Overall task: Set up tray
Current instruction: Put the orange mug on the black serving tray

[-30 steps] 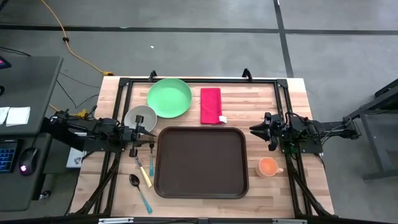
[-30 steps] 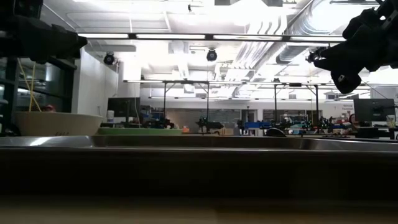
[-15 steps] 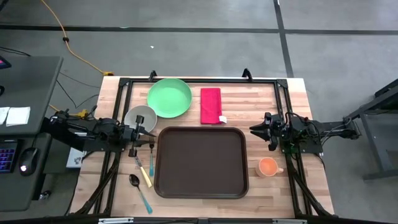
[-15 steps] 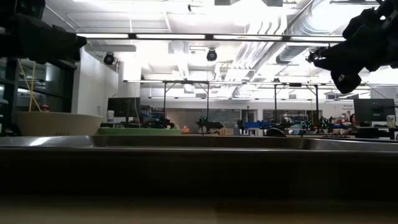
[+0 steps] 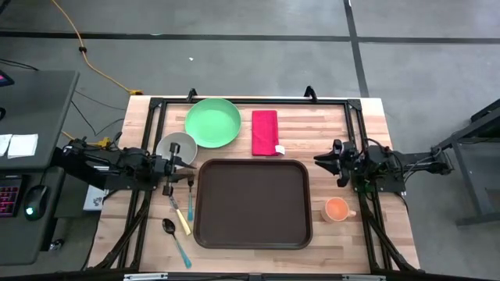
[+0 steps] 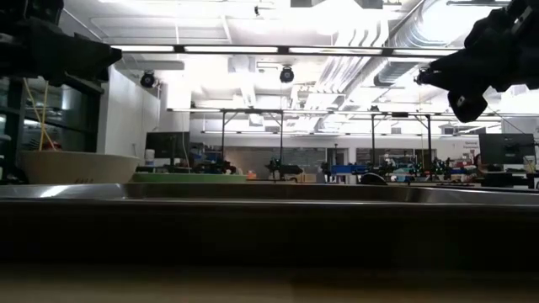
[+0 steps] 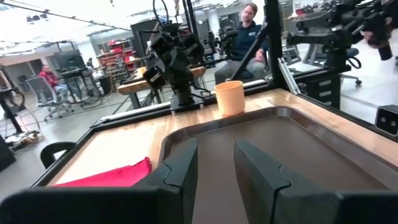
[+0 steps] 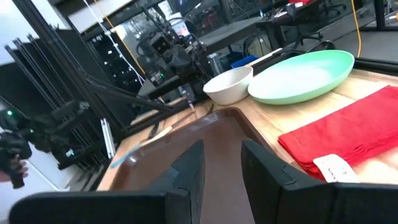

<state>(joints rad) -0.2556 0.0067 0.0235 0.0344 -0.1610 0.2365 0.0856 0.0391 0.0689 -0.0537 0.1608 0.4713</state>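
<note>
the tray (image 5: 252, 203) is a dark brown, smooth plastic rectangle with rounded corners and a raised rim, lying flat on the pale wooden slat table (image 5: 328, 129) between the two grippers, bare inside. the left gripper (image 5: 187, 179) reaches level toward the tray's left rim, its jaws parted by a narrow gap with nothing between them, seen plainly in the left wrist view past the dark fingers (image 7: 180, 171). just behind those jaws sits a small round grey bowl (image 5: 176, 147); beside them a fork (image 5: 189, 204) and a yellow-handled utensil (image 5: 180, 215) lie on the wood, with a dark spoon (image 5: 173, 234) on a teal handle nearer the table's front edge. the right gripper (image 5: 319, 161) faces the tray's right rim from just outside it, jaws likewise a little apart and empty. a round green plate (image 5: 212, 122) and a folded red cloth napkin (image 5: 265, 132) lie beyond the tray's far rim, an orange cup (image 5: 337, 209) off its right rim, below the right gripper.
</note>
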